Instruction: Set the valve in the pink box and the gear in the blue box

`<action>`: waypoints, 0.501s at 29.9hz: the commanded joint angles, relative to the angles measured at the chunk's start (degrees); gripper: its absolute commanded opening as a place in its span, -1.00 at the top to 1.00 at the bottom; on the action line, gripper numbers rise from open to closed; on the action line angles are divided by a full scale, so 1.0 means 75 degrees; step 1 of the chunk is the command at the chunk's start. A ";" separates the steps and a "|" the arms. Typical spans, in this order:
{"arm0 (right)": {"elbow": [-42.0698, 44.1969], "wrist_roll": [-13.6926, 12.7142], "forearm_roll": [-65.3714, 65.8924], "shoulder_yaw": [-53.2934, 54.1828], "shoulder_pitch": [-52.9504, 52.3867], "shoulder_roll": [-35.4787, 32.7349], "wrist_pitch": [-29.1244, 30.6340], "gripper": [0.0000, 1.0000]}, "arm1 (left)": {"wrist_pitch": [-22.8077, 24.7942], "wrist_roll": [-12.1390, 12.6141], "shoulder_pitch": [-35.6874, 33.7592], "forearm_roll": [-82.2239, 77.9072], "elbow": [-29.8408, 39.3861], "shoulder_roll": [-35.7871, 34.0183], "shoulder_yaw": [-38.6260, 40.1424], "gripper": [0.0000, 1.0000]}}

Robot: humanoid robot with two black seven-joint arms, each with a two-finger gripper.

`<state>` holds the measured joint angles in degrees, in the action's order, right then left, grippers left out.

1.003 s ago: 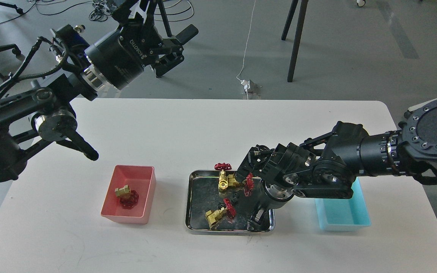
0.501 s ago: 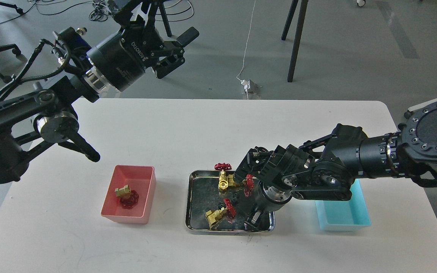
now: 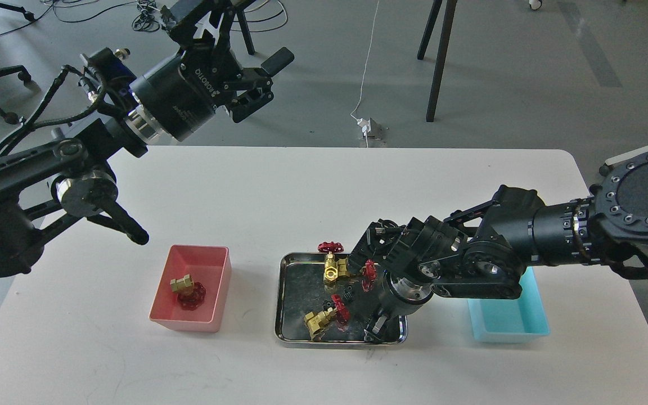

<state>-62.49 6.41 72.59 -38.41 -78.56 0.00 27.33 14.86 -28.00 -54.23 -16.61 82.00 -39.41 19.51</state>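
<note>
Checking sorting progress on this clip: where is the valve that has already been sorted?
In the head view, one valve lies inside the pink box on the table's left side, left of the steel tray.

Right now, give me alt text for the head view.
The right pincer reaches down into the steel tray holding valves and small gears. One valve already lies in the pink box; the blue box looks empty, and the left pincer hangs raised beyond the table.

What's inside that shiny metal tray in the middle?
The steel tray holds brass valves with red handwheels and a tiny black gear. The right tool reaches into its right side, and the arm hides whatever lies beneath there.
</note>
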 commanded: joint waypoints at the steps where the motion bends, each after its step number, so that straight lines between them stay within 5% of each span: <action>1: 0.0000 0.0001 0.0001 0.0000 0.0045 0.0000 0.0000 0.54 | 0.0000 0.0000 0.0013 0.0000 0.0000 0.0004 -0.0012 -0.93; 11: -0.0187 0.0001 -0.0292 0.0187 -0.0317 0.0000 0.0000 0.74 | 0.0000 0.0000 0.0060 0.0000 -0.0011 0.0156 0.0000 -0.94; 15: -0.0678 0.0001 -0.0292 0.0504 -0.0622 -0.0853 0.0024 0.75 | -0.0012 0.0000 0.0071 0.0000 -0.0011 0.0239 0.0000 -0.94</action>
<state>-65.14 6.43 70.37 -35.86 -81.75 -2.10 27.40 14.84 -28.00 -53.74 -16.61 81.92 -38.01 19.49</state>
